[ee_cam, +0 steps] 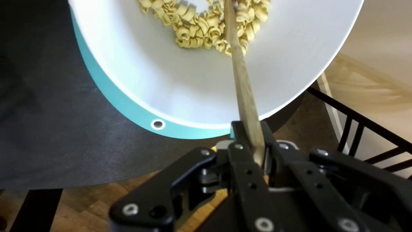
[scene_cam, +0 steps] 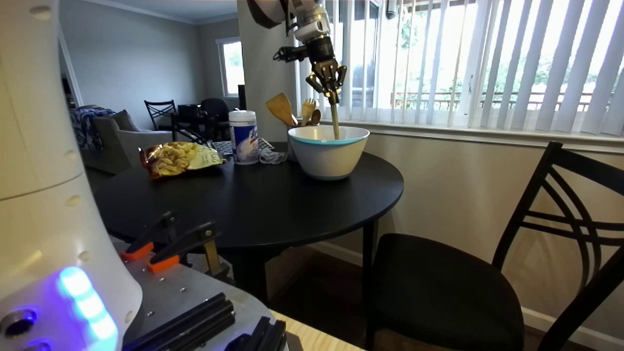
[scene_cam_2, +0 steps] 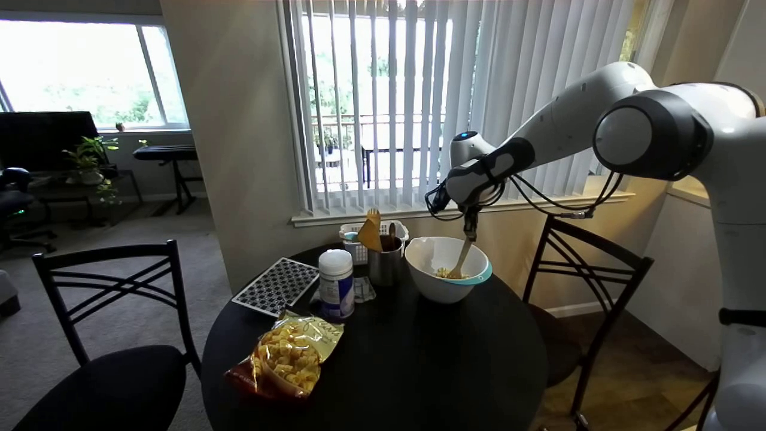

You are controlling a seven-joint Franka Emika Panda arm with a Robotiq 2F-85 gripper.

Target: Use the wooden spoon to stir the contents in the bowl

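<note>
The large off-white bowl (scene_cam: 327,160) with a light-blue rim edge stands upright on the black table; it also shows in an exterior view (scene_cam_2: 435,290) and the wrist view (ee_cam: 180,83). Curly yellow pasta (ee_cam: 196,32) lies in its bottom. My gripper (scene_cam: 333,95) is above the bowl's rim, shut on the handle end of the wooden spoon (ee_cam: 241,77). The spoon slants down into the bowl, and its lower end reaches the pasta, as an exterior view shows (scene_cam_2: 461,262). The spoon's head is cut off at the top of the wrist view.
Close beside the bowl stand a metal utensil holder (scene_cam_2: 385,266) with wooden tools and a white basket (scene_cam_2: 395,227). A wipes canister (scene_cam_2: 336,290), a snack bag (scene_cam_2: 290,356) and a patterned board (scene_cam_2: 278,286) lie further along the table. A chair (scene_cam: 438,282) stands near the table edge.
</note>
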